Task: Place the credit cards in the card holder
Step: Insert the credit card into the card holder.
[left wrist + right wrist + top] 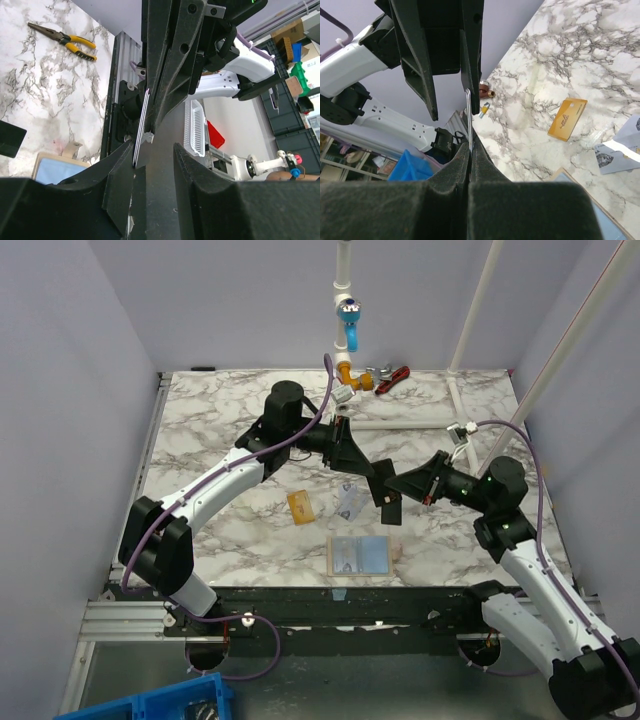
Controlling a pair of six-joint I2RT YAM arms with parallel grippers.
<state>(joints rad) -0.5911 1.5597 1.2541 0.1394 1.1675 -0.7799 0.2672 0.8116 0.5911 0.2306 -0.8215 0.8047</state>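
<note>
From overhead I see the left gripper [370, 472] and right gripper [395, 490] meeting tip to tip above the marble desk [220, 420]. The open tan folding card holder [360, 555], blue inside, lies on their near side, a flat black card [390, 508] sits just beside their tips, and a gold-orange card [300, 506] and a pale blue-silver patterned card [350, 500] lie to their left. On my left wrist feed the left jaws stand partly open astride a thin pale-edged card [141, 127], which is against one finger and clear of the other; on the right wrist feed the right jaws are clamped tight on that same card.
</note>
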